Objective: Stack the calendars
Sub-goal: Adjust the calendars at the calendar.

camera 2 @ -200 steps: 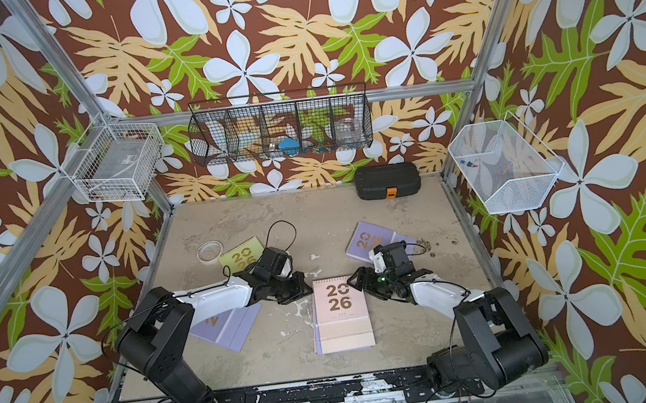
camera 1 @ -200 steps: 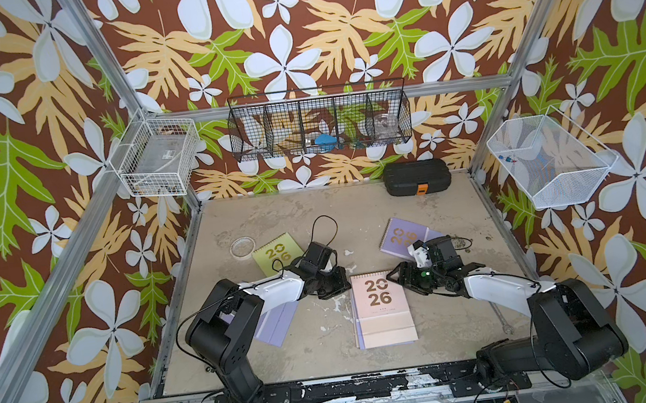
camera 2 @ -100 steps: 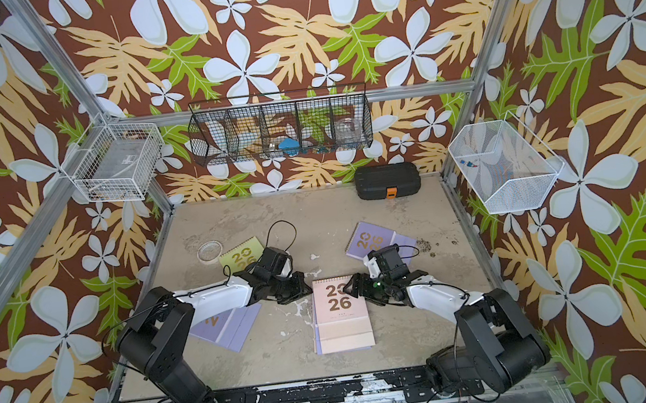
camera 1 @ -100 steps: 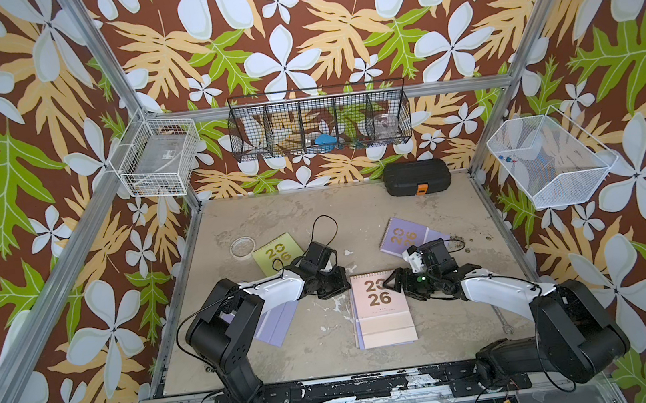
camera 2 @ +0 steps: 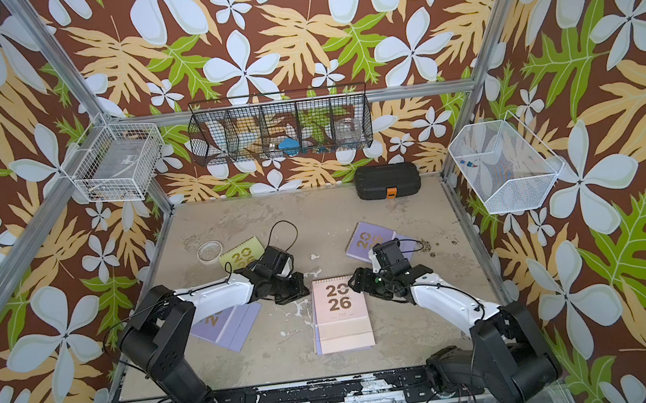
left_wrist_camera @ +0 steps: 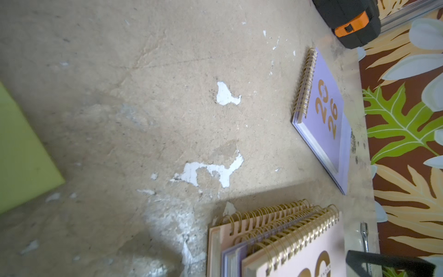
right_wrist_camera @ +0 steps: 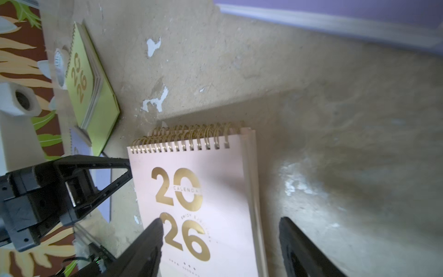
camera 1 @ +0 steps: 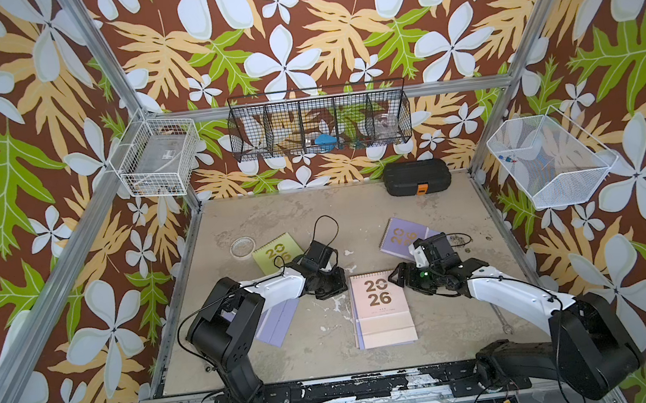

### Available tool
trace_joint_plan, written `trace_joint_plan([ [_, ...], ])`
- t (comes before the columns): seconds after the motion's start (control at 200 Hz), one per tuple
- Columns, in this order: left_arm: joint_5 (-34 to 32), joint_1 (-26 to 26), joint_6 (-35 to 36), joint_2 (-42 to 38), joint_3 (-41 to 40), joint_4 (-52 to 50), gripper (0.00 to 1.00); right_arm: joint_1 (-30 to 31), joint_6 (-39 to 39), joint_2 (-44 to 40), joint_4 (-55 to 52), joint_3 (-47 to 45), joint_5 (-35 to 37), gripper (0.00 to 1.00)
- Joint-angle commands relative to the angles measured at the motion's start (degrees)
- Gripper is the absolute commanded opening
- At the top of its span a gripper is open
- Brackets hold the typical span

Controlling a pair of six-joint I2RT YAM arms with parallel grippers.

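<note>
Alignment seemed the purpose: my right claw (right_wrist_camera: 220, 227) gaped wide and empty astride one edge of the pink-topped pile (camera 1: 379, 300), my left claw (camera 1: 338, 286), shut on nothing, beside the opposite edge. The green calendar (camera 1: 275, 254) and two lilac calendars (camera 1: 401, 238) (camera 1: 275, 323) lay apart.

Pink calendar (right_wrist_camera: 223, 215): matt card cover, glossy gold foil numerals, gold wire coil; lilac calendar (left_wrist_camera: 321, 124): matt card likewise; tabletop (left_wrist_camera: 119, 108): rough, worn tan board, chipped white; black case (camera 1: 403, 184): matt plastic, orange latch; wire basket (camera 1: 283, 132): black metal mesh.
</note>
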Motion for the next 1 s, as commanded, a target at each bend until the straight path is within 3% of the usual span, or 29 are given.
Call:
trace_joint_plan([
  [0.0,-1.5,0.2,1.7,0.3,-0.1,-3.0,0.00,0.0,-3.7,-0.4,-8.8,2.0,9.0,0.77],
  [0.235,-1.4,-0.5,1.6,-0.8,-2.3,-3.1,0.00,-3.1,-7.7,-1.4,-14.1,0.7,14.8,0.76],
  [0.656,0.4,-3.2,-0.4,0.1,-3.6,-0.6,0.00,-3.2,-8.9,1.0,-10.8,-3.9,6.0,0.76],
  [0.996,1.3,-3.8,-1.1,0.1,-4.2,0.7,0.00,-0.5,-8.6,3.0,-8.9,-3.1,3.2,0.75],
])
